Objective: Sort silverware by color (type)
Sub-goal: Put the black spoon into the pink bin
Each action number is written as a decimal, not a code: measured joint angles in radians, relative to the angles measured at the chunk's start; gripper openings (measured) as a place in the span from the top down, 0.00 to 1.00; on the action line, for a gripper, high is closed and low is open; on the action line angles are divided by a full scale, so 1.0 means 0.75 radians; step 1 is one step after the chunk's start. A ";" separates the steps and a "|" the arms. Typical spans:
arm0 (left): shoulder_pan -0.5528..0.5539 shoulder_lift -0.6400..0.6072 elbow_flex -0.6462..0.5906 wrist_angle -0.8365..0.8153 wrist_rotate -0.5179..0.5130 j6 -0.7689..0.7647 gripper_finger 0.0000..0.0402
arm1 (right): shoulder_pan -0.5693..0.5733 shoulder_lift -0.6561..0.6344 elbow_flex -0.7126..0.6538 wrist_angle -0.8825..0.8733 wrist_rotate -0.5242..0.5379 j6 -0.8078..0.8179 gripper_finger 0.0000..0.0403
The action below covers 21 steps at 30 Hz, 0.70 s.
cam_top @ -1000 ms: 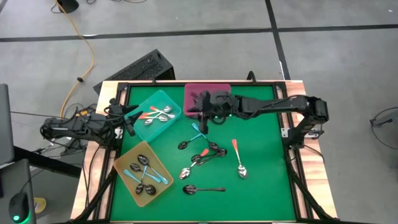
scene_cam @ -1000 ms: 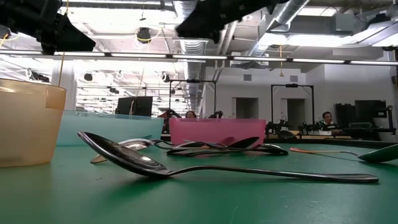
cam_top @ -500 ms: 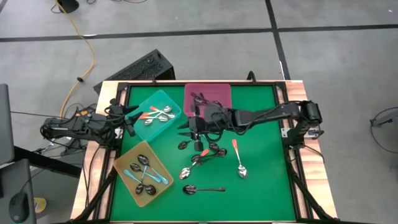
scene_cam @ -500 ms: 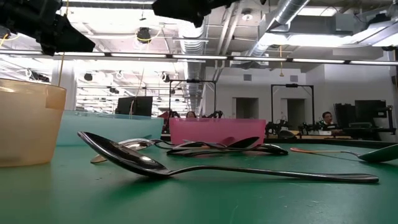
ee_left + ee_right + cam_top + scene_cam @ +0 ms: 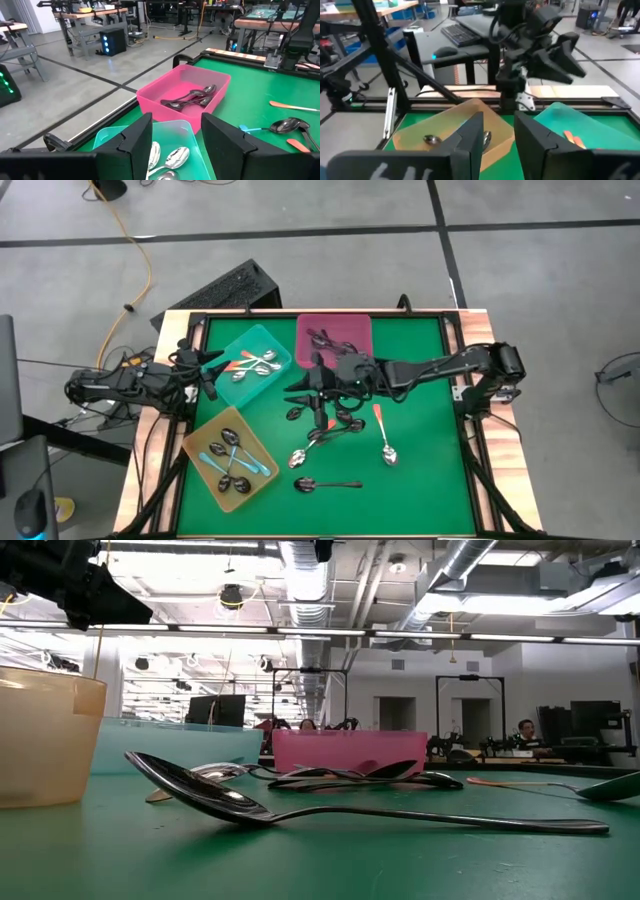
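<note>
At the left edge of the high view, the left gripper waits partly open with nothing in it, beside the teal plastic tray, which holds spoons with orange-red handles. Lower left, the yellow plastic tray holds blue-handled spoons. In the centre, the right gripper hovers over the loose pile of small metal spoons; its fingers stand partly apart, holding nothing visible. Above it, the pink plastic tray holds dark spoons.
</note>
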 joint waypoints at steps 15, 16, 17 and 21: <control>0.000 0.000 0.000 0.000 0.000 0.000 0.61 | 0.090 0.001 0.010 -0.422 0.003 0.137 0.70; 0.000 0.000 0.000 0.000 0.000 0.000 0.61 | 0.094 0.001 0.010 -0.430 0.003 0.154 0.70; 0.000 0.000 0.000 0.000 0.000 0.000 0.61 | 0.097 0.001 0.010 -0.434 0.003 0.160 0.70; 0.000 0.000 0.000 0.000 0.000 0.000 0.61 | 0.120 0.001 0.010 -0.446 0.000 0.159 0.70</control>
